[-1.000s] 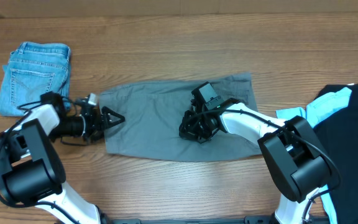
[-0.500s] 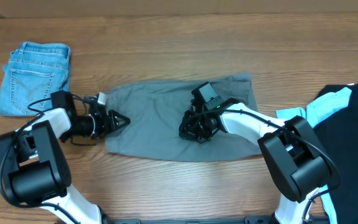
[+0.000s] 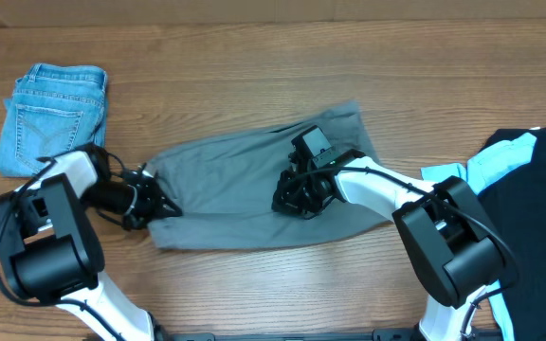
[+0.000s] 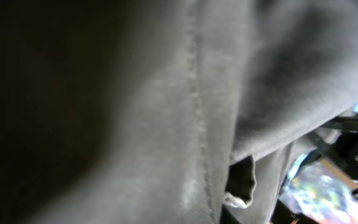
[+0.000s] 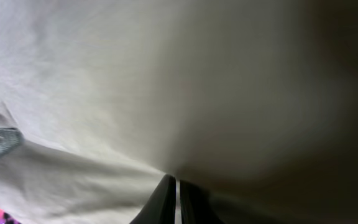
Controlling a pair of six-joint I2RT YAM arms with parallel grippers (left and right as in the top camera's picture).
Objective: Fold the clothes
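Right jaws: pressed almost together, a thin fold of the plain grey cotton shorts (image 5: pixel 104 93) pinched between them, near the cloth's middle.
Left jaws: at the left end of the shorts, buried in cloth; the wrist view shows only grey fabric and a stitched seam, so spread or closed cannot be told.
Grey cotton shorts (image 3: pixel 235 185): mid-bench, flat but creased, long side slanting up to the right.
Folded light-blue denim garment (image 3: pixel 53 114): far left, well apart.
Black garment (image 3: pixel 538 208) with sky-blue garment (image 3: pixel 496 156): right edge.
Brown wooden bench (image 3: pixel 254 76).
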